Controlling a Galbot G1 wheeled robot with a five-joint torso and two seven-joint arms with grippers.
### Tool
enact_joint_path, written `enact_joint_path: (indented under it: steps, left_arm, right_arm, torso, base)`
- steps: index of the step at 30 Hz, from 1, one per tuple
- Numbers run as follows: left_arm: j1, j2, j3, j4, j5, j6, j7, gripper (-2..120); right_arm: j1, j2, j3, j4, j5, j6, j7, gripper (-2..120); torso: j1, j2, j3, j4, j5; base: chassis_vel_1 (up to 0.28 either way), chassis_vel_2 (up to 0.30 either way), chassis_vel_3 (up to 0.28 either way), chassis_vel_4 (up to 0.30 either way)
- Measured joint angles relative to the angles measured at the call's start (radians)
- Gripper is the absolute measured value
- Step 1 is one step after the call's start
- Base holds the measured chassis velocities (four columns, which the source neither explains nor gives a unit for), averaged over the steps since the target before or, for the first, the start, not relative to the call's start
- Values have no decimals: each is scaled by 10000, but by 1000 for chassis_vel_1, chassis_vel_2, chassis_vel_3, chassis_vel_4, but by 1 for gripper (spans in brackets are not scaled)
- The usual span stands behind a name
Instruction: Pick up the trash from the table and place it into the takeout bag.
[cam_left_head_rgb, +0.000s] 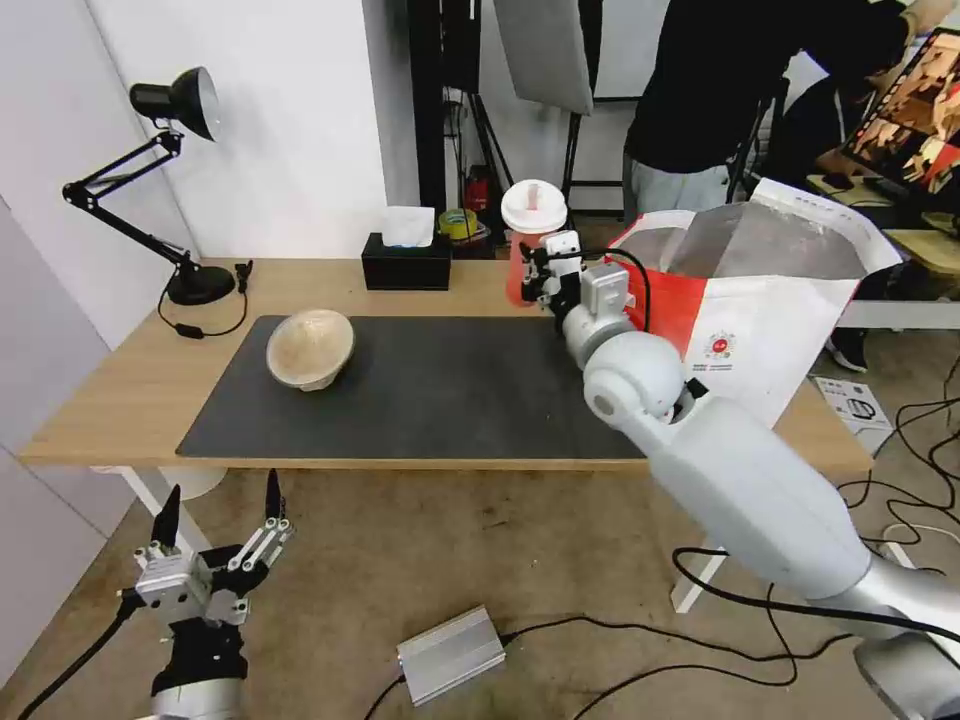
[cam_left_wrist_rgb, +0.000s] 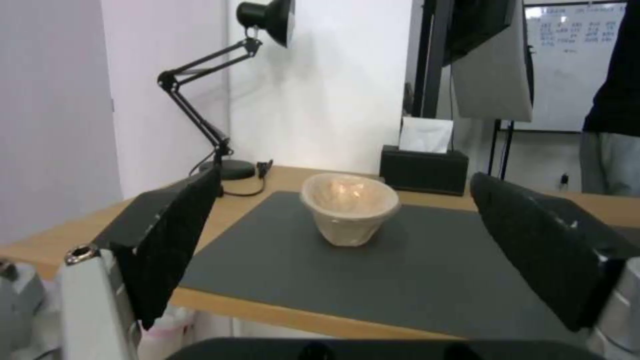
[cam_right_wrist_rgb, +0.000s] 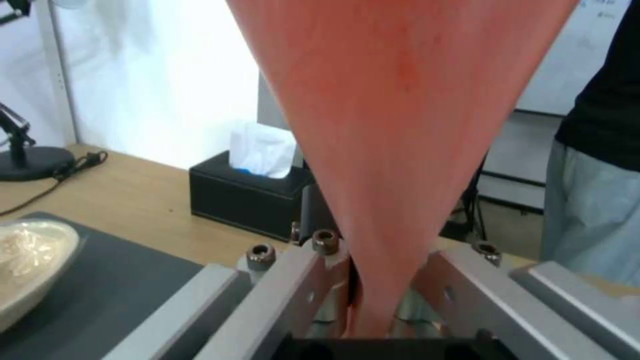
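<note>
Gripping 1 red drink cup (cam_left_head_rgb: 527, 245), upright at the tabletop's (cam_left_head_rgb: 120, 400) far edge: right end effector (cam_left_head_rgb: 540, 275), clamped. Takeout bag (cam_left_head_rgb: 760, 330) just to its right. Left end effector (cam_left_head_rgb: 220, 515) spread, parked low.

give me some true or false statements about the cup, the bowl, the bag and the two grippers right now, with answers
1. The right gripper is shut on the translucent red drink cup with white lid. True.
2. The beige paper-pulp bowl sits inside the red-and-white takeout bag. False: it rests upright on the dark grey mat.
3. The left gripper is open, in front of the table edge. True.
4. The black tissue box lies on the mat. False: it stands on the bare light-wood tabletop.
</note>
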Motion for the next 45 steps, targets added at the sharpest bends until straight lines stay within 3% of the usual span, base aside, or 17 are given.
enact_joint_path:
  steps: [10, 27, 45]
  left_arm:
    - [-57, -14, 33, 1, 90, -15, -9, 100]
    - [-211, -13, 47, 169, 92, -19, -23, 100]
    - [-277, -16, 151, 312, 127, -20, -22, 100]
  right_arm:
    - [461, -505, 267, 337, 830, -255, 101, 2]
    - [726, -2106, 1144, 889, 1931, -797, 49, 2]
    - [625, -2862, 2011, 647, 2312, -948, 54, 2]
  torso:
    - [0, 0, 0, -1, 0]
    - [0, 0, 0, -2, 1]
    - [0, 0, 0, -1, 1]
  base:
    - [0, 0, 0, 0]
    - [0, 0, 0, 0]
    - [0, 0, 0, 0]
